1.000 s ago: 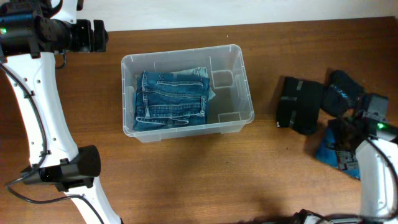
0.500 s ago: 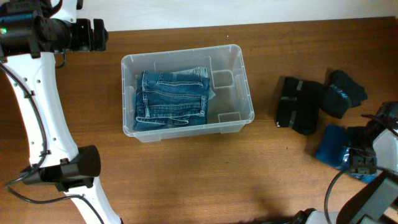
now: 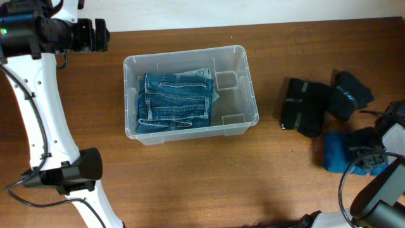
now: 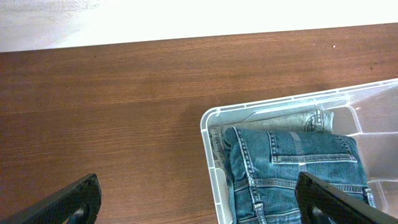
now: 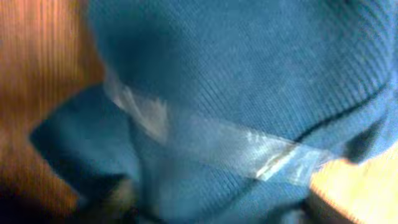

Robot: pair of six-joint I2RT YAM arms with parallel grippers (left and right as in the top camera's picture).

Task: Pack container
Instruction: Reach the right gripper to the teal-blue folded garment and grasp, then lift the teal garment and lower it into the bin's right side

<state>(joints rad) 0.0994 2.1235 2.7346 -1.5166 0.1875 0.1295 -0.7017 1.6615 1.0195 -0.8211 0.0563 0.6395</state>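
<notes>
- Though its walls look stiff, the clear plastic container (image 3: 190,130) probably handles light and slick, so the rolled rim is the surest hold; it sits left of centre, nearer the table's far edge.
- Folded denim jeans (image 3: 174,101) fill its left half.
- A soft, blue ribbed knit bundle (image 5: 249,74), bound with glossy tape (image 5: 205,146), lies by the right edge.
- The left gripper (image 4: 202,199) is spread wide near the far-left corner.
- The right gripper (image 3: 366,158) is over the knit; I cannot tell its jaws' state.

Splayed left pincer (image 4: 200,202) aloft; right pincer (image 3: 372,154) low.

No readable text, labels, brands or numbers on anything in view.
</notes>
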